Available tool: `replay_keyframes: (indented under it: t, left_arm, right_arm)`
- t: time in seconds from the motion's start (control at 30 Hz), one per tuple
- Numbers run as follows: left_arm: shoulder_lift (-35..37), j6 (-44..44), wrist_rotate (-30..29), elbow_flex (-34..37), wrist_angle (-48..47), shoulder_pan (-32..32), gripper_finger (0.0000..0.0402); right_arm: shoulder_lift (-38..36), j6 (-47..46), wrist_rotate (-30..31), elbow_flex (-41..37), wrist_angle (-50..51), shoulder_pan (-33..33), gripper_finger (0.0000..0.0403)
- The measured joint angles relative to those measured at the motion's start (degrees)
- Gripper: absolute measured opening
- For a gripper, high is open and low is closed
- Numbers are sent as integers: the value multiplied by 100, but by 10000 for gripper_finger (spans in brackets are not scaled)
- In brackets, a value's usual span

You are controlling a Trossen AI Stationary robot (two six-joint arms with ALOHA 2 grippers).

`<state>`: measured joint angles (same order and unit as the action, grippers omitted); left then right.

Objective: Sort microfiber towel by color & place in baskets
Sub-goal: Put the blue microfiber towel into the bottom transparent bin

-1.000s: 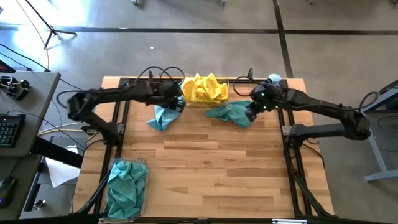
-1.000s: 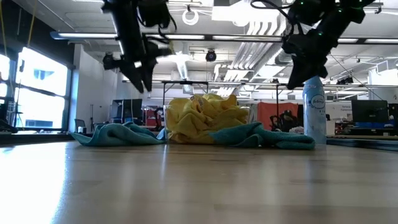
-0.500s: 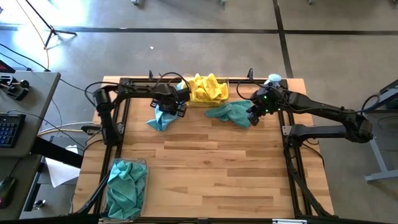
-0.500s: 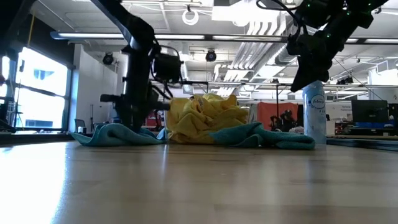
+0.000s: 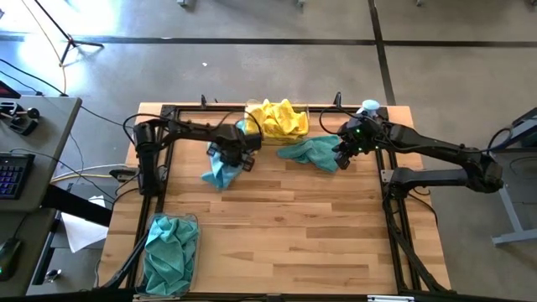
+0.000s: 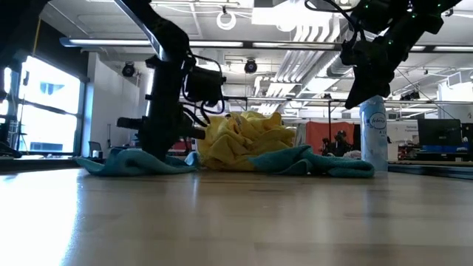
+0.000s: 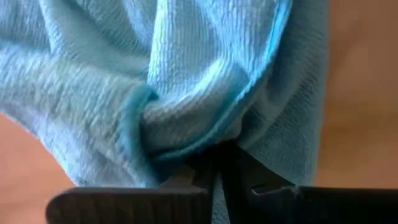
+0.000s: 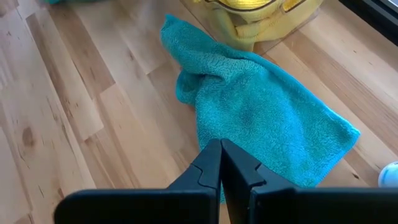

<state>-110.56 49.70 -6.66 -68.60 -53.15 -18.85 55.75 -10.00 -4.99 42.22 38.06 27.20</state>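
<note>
Left teal towel pinched

My left claw (image 5: pixel 232 158) gripped the teal towel (image 5: pixel 218 172); I judged lifting straight cleanest.

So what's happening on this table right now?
A two-arm robot is sorting cloths by color. The left gripper is down on the table, shut on a teal towel beside the basket of yellow towels. The right gripper is shut and hovers over a second teal towel lying flat, not gripping it. The other basket, at the near left corner, holds teal cloths. A spray bottle stands at the far right.
</note>
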Motion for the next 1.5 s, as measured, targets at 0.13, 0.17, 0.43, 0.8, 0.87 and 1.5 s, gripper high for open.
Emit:
replay_keyframes:
  t: [0.13, 0.17, 0.43, 0.8, 0.87, 1.5]
  left_arm:
    - [469, 458, 115, 42, -351, 459, 3]
    - [691, 594, 107, 36, -492, 573, 2]
    - [2630, 2242, -869, 18, -1082, 1974, 1]
    - [3867, 2478, -2686, -758, -1305, 4205, 0]
    - [3839, 2554, -2587, -1104, -1751, 4532, 0]
    - [2929, 3786, -489, -3117, -3699, 6889, 0]
  right_arm:
    - [0, 0, 0, 0, -4, 0, 4]
    - [0, 0, 0, 0, -8, 0, 4]
    - [0, 105, -43, 2, -34, 0, 4]
    - [2, -661, -44, 4, -712, 0, 4]
    - [2, -879, -45, 4, -788, 0, 4]
    - [271, -2481, 476, 11, -952, -874, 4]
